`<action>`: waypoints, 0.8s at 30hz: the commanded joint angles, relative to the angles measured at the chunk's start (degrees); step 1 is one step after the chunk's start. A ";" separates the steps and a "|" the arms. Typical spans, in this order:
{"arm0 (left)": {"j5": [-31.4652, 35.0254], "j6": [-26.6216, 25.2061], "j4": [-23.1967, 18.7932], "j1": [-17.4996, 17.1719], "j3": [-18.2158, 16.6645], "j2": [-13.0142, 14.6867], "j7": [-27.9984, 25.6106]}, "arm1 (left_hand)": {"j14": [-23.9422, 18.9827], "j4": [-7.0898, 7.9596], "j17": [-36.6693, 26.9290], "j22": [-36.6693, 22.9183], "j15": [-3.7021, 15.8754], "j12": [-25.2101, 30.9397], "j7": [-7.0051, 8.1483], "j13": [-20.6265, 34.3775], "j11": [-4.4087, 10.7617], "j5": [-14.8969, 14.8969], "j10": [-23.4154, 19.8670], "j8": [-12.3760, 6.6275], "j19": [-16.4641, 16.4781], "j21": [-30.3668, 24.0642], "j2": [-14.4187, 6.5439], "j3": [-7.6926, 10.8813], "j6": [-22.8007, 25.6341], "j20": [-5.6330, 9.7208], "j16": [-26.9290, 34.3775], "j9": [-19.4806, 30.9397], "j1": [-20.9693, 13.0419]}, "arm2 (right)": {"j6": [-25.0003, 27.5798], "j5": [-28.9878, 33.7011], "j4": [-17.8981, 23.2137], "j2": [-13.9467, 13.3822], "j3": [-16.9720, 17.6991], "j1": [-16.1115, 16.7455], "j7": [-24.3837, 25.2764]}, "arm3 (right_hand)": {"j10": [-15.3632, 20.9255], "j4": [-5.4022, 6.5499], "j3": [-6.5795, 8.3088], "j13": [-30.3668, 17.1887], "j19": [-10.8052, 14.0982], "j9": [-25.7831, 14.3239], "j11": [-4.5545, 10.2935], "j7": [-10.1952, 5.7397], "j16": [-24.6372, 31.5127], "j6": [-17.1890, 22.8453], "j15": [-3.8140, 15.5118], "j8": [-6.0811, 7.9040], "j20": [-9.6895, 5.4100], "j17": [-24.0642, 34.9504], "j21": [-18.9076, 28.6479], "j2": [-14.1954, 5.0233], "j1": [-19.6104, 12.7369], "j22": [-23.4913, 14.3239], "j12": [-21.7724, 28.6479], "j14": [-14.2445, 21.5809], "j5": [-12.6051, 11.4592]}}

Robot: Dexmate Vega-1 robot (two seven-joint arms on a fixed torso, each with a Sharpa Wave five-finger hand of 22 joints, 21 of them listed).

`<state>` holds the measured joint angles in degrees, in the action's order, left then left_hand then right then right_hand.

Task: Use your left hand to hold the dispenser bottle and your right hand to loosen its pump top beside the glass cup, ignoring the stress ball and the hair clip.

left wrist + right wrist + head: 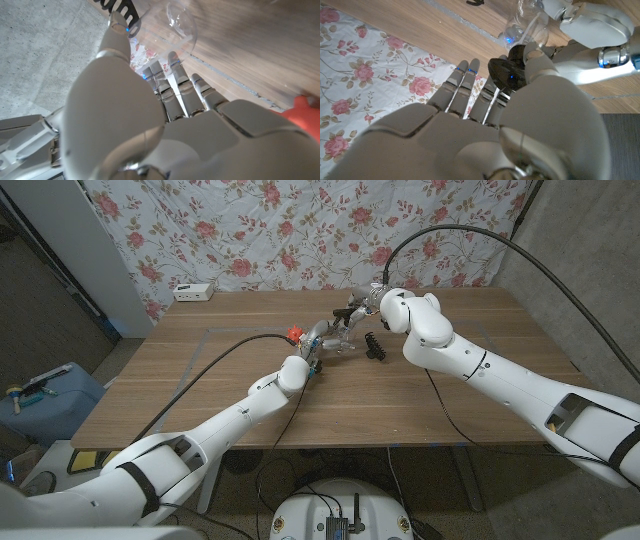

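Note:
The dispenser bottle (522,27) is clear with a black pump top (507,72). My left hand (322,342) grips the bottle's body near the table's middle; its fingers (175,80) and thumb wrap the clear wall (165,30). From the other side, my right hand (385,302) holds the pump top (350,310) between thumb and fingers (465,90). The left hand (590,30) appears beyond the pump in the right wrist view. I cannot tell the glass cup apart from the clear bottle.
A black hair clip (376,348) lies just right of the bottle, under my right forearm. The red stress ball (295,333) sits close to the left of my left hand. A white box (193,292) stands at the table's far left edge.

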<state>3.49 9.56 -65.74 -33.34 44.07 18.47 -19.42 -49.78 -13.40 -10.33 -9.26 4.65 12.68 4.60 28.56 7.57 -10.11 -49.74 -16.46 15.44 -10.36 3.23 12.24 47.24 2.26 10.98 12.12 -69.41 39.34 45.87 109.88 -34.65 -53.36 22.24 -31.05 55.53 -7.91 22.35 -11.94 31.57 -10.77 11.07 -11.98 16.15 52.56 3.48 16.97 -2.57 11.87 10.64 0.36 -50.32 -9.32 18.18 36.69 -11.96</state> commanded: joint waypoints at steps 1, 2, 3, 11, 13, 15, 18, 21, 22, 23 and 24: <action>0.07 -0.07 -0.13 -0.15 -0.14 0.09 0.01 | -2.06 5.07 -0.21 -0.11 5.84 0.34 -0.12 0.21 1.63 0.09 -1.99 -0.39 0.39 -0.02 -8.29 5.46 4.11 5.39 0.36 0.20 7.64 | 0.05 -2.48 0.64 -0.39 1.24 0.43 1.36 | 0.99 -0.18 -0.16 -0.05 0.46 -0.29 -0.06 0.04 0.61 3.05 9.06 0.24 -0.98 0.22 0.38 -0.85 -0.25 -0.16 -0.02 0.81 0.17; 0.05 0.55 0.22 -0.02 -0.06 0.11 0.23 | -2.07 5.05 -0.20 -0.11 5.84 0.35 -0.10 0.22 1.66 0.09 -2.00 -0.41 0.40 -0.02 -8.27 5.47 4.16 5.39 0.35 0.20 7.62 | 0.11 -2.71 0.71 -0.45 1.32 0.45 1.47 | 0.98 -0.17 -0.15 -0.05 0.53 -0.29 -0.08 0.05 0.61 3.04 9.04 0.21 -0.99 0.21 0.40 -0.91 -0.24 -0.16 -0.04 0.87 0.17; 0.05 0.52 0.22 -0.01 -0.07 0.11 0.24 | -1.99 5.06 -0.22 -0.11 5.86 0.35 -0.10 0.23 1.67 0.09 -2.00 -0.41 0.39 -0.02 -8.30 5.47 4.17 5.40 0.34 0.20 7.63 | 0.19 -2.94 0.78 -0.49 1.39 0.46 1.57 | 0.98 -0.20 -0.13 -0.05 0.54 -0.29 -0.07 0.04 0.60 3.07 9.07 0.21 -1.00 0.19 0.39 -0.94 -0.29 -0.16 -0.07 0.90 0.18; 0.05 0.97 0.69 0.15 -0.01 -0.02 0.35 | -2.02 5.02 -0.24 -0.11 5.77 0.37 -0.09 0.25 1.68 0.09 -2.04 -0.35 0.39 -0.02 -8.25 5.47 4.06 5.40 0.36 0.20 7.65 | 0.58 -4.65 1.43 -1.06 1.83 0.45 2.38 | 1.44 -0.25 -0.09 -0.02 0.77 -0.31 -0.29 0.31 0.54 3.51 9.05 0.17 -1.23 0.08 0.38 -1.25 -0.35 -0.14 -0.12 1.35 0.24; 0.03 0.72 0.65 0.11 -0.05 -0.11 0.23 | -2.01 5.03 -0.24 -0.12 5.86 0.34 -0.08 0.22 1.72 0.09 -2.01 -0.32 0.38 -0.02 -8.27 5.48 4.01 5.39 0.36 0.20 7.66 | 0.73 -4.88 1.57 -1.23 1.77 0.32 2.42 | 1.52 -0.25 -0.09 -0.01 0.86 -0.32 -0.31 0.37 0.51 3.58 9.01 0.14 -1.23 0.04 0.39 -1.29 -0.33 -0.14 -0.15 1.47 0.25; 0.02 0.85 0.75 0.18 0.01 -0.11 0.40 | -2.03 5.00 -0.24 -0.12 5.91 0.33 -0.15 0.23 1.71 0.09 -1.99 -0.33 0.39 -0.03 -8.23 5.48 4.06 5.40 0.37 0.20 7.64 | 0.77 -5.52 1.71 -1.34 2.00 0.34 2.61 | 1.62 -0.30 -0.03 0.00 0.94 -0.32 -0.40 0.34 0.41 3.66 9.08 0.11 -1.26 -0.03 0.39 -1.33 -0.39 -0.13 -0.17 1.51 0.25; 0.03 0.64 0.73 0.16 0.01 -0.16 0.34 | -2.03 5.01 -0.24 -0.12 5.87 0.36 -0.11 0.24 1.73 0.09 -2.03 -0.32 0.39 -0.03 -8.24 5.49 4.04 5.34 0.37 0.20 7.67 | 0.88 -5.96 1.80 -1.56 1.94 0.14 2.76 | 1.74 -0.33 0.07 0.00 1.04 -0.32 -0.43 0.42 0.30 3.72 9.11 0.06 -1.32 -0.13 0.39 -1.43 -0.43 -0.13 -0.21 1.63 0.24; 0.03 0.65 0.77 0.15 0.01 -0.19 0.28 | -2.04 4.95 -0.30 -0.12 5.89 0.34 -0.07 0.23 1.74 0.08 -2.02 -0.32 0.37 -0.02 -8.27 5.51 4.07 5.30 0.42 0.20 7.57 | 0.98 -6.63 1.93 -1.74 2.09 0.11 3.05 | 1.81 -0.39 0.02 0.02 1.16 -0.32 -0.48 0.55 0.39 3.94 9.14 0.06 -1.31 -0.09 0.39 -1.51 -0.50 -0.12 -0.28 1.92 0.28; 0.02 0.45 0.65 0.09 -0.02 -0.20 0.20 | -2.06 4.91 -0.28 -0.12 5.88 0.32 -0.03 0.24 1.77 0.08 -1.97 -0.31 0.39 -0.03 -8.23 5.52 4.07 5.33 0.42 0.21 7.54 | 0.96 -6.76 2.00 -1.87 2.06 0.05 3.11 | 1.81 -0.44 -0.04 0.02 1.25 -0.33 -0.45 0.69 0.40 3.93 9.15 0.02 -1.36 -0.07 0.40 -1.50 -0.55 -0.12 -0.33 1.96 0.31; -0.01 0.72 0.79 0.13 0.01 -0.18 0.33 | -2.04 4.91 -0.30 -0.12 5.90 0.32 -0.06 0.24 1.76 0.08 -1.98 -0.30 0.38 -0.03 -8.24 5.52 4.03 5.32 0.43 0.21 7.53 | 1.11 -6.90 2.07 -1.92 2.08 0.04 3.18 | 1.86 -0.43 -0.07 0.02 1.26 -0.33 -0.52 0.69 0.46 3.99 9.14 0.01 -1.37 -0.05 0.39 -1.56 -0.55 -0.12 -0.34 2.08 0.33; 0.00 0.25 0.53 0.02 -0.04 -0.20 0.15 | -2.02 4.90 -0.30 -0.12 5.89 0.33 -0.03 0.24 1.76 0.08 -1.98 -0.30 0.38 -0.03 -8.23 5.52 4.05 5.31 0.42 0.21 7.52 | 1.04 -7.25 2.16 -2.03 2.22 0.09 3.31 | 2.01 -0.47 -0.09 0.02 1.30 -0.34 -0.59 0.72 0.46 4.07 9.15 0.02 -1.37 -0.04 0.39 -1.55 -0.58 -0.12 -0.31 2.10 0.35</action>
<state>3.56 10.09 -65.10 -33.29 44.01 18.44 -19.15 -50.50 -13.40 -10.56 -9.27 5.37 12.74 4.69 28.52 8.01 -10.11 -50.13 -16.55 15.44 -10.37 3.44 12.23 47.50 2.26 11.09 12.12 -69.20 39.86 40.86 111.53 -35.88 -51.49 22.59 -28.49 56.63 -8.16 22.12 -11.78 32.31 -10.84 10.53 -11.89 16.54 52.67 3.68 16.90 -2.87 11.71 10.64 -0.59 -50.60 -9.34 17.92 38.09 -11.69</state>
